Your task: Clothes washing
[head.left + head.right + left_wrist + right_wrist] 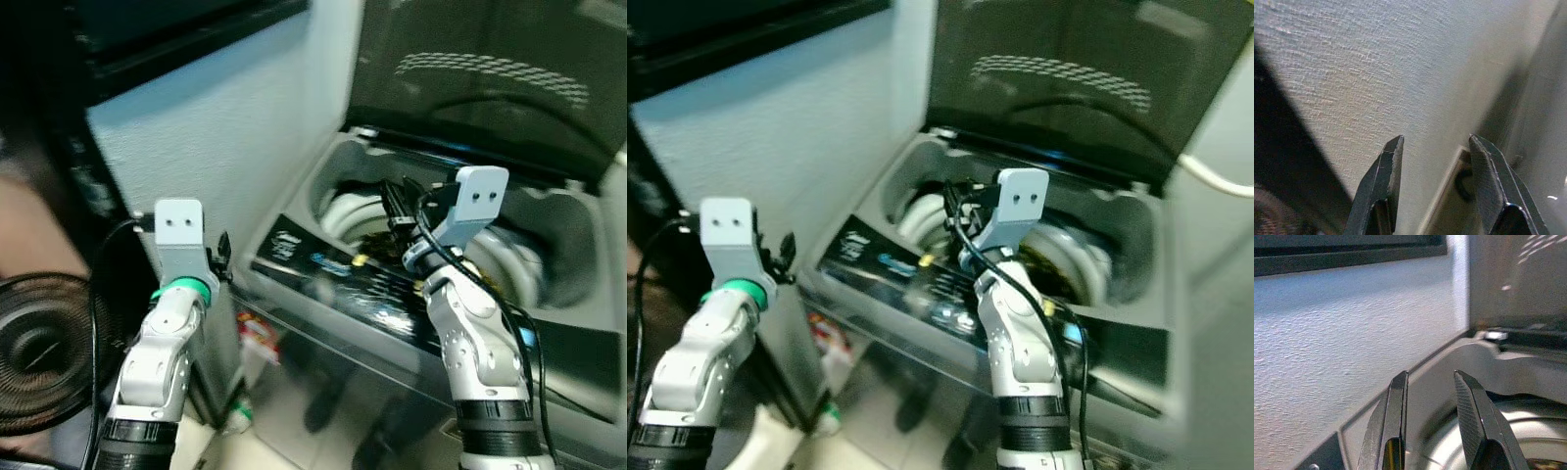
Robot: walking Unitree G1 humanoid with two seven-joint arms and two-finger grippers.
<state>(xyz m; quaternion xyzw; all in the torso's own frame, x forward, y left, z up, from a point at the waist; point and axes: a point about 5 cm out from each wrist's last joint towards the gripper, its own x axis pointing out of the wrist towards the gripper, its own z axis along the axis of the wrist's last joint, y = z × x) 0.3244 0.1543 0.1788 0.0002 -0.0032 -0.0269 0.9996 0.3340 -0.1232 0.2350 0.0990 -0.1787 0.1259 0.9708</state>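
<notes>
From the head views, the top-loading washing machine (411, 294) is standing with its lid (490, 78) raised, something dark, possibly clothing, lying in the drum (1058, 259). The left wrist view is showing the left gripper (1436, 161) parted, facing a textured wall (1376, 73). The right wrist view is showing the right gripper (1431, 396) parted above the drum rim.
</notes>
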